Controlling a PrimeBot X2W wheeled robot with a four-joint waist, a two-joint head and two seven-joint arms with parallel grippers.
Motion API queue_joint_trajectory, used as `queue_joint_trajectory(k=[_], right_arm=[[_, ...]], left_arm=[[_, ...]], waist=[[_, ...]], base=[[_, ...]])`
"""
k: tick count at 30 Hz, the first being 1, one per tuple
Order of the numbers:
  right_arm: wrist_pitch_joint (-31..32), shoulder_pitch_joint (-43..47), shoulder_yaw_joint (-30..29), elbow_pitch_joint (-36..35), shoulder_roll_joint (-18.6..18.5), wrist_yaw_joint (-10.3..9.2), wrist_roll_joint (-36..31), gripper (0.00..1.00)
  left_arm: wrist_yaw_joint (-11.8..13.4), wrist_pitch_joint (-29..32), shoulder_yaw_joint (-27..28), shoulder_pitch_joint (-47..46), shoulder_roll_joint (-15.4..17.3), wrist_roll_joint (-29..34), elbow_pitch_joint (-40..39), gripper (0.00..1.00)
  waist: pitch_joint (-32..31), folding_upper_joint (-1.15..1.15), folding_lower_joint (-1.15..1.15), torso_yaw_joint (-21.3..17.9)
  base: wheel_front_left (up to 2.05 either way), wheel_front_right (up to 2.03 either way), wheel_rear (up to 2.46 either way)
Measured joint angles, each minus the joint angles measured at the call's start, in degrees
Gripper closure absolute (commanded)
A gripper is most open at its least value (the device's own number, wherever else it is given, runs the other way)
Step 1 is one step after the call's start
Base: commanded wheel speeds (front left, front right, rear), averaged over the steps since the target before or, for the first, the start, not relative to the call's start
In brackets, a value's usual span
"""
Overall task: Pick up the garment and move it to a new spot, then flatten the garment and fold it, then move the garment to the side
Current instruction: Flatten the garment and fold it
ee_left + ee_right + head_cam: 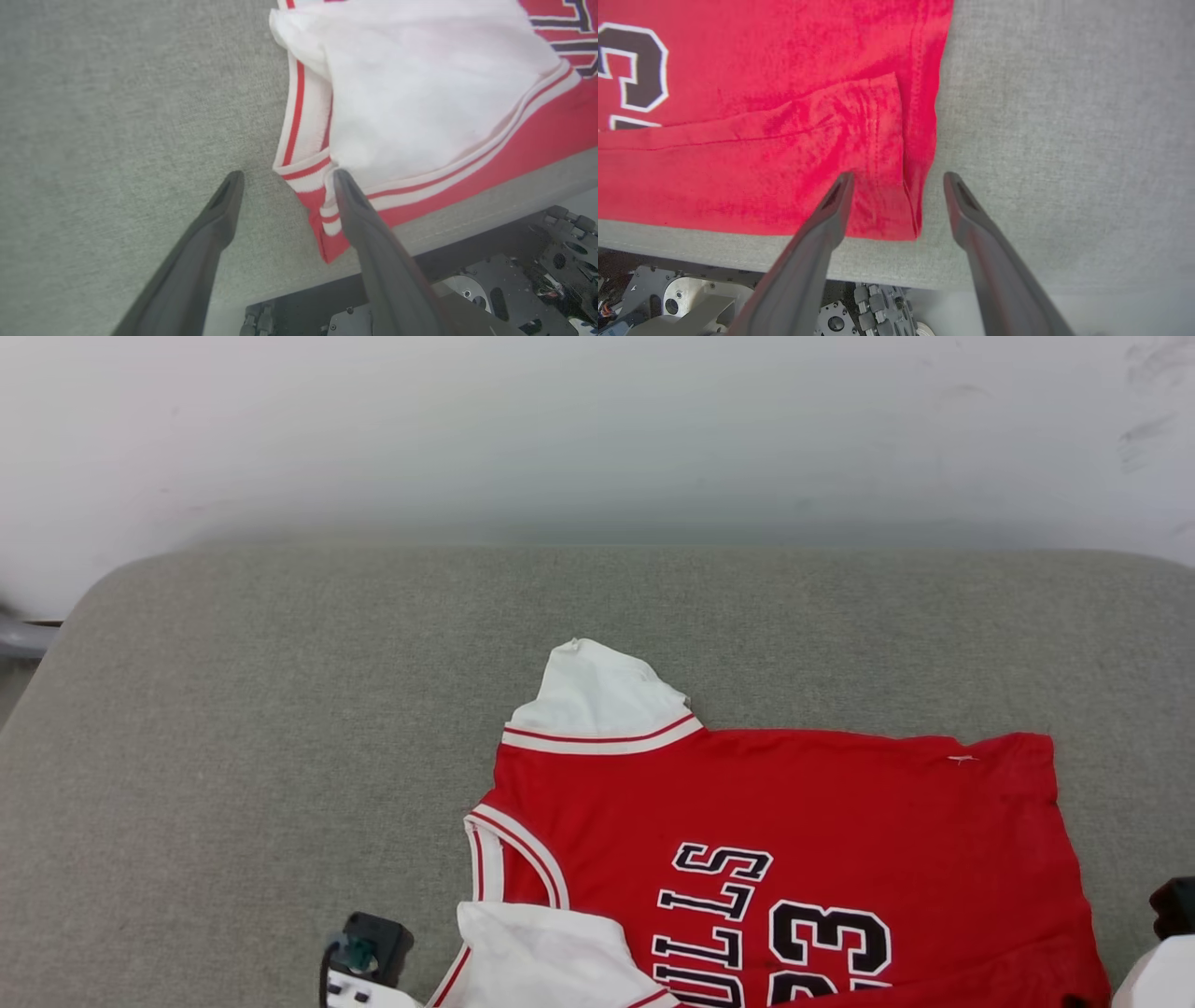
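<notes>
The shirt lies flat on the grey cushion, right of centre and close to the near edge; its neck is to the left and its hem to the right, with the black lettering and 23 facing up. One white sleeve points to the far side; the other sleeve is folded over onto the red body at the near left. The left claw is spread wide at the shirt's near-left corner; one finger lies over the striped trim, the other over bare cushion. The right claw is also wide, astride the near-right hem corner, where a flap of red cloth is turned back; one finger is over the red, the other over cushion. Neither seems to grip cloth, though whether the tips touch it is hard to tell. Beyond the cushion is a pale wall.
</notes>
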Motion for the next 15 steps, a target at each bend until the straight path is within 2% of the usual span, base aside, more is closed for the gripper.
queue_joint_trajectory(k=[5, 8, 11, 15], right_arm=[[0.75, -0.03, -1.53, -6.02, -0.89, 0.0, -0.02, 0.0], [1.71, -0.4, -2.46, -10.36, -0.81, 0.0, -0.05, 0.0], [2.77, -1.25, -2.58, -14.72, -0.42, 0.0, -0.04, 0.0], [3.81, -3.01, -1.58, -19.69, 0.43, 0.0, 0.3, 0.0]], left_arm=[[1.27, 0.09, 1.98, -1.34, 2.97, 0.93, -5.44, 0.0], [0.94, 1.02, 3.64, -4.42, 4.13, 0.85, -8.27, 0.0], [-0.55, 3.8, 4.54, -9.73, 6.0, 1.42, -9.62, 0.0], [-4.5, 9.29, 5.22, -19.05, 6.38, 0.51, -9.28, 0.0]], waist=[[-0.65, 0.0, 0.0, -1.39], [-0.18, 0.0, 0.0, -2.47], [0.99, 0.0, 0.0, -3.68], [3.51, 0.0, 0.01, -5.62]], base=[[0.0, 0.0, 0.0], [0.0, 0.0, 0.0], [0.0, 0.0, 0.0], [0.0, 0.0, 0.0]])
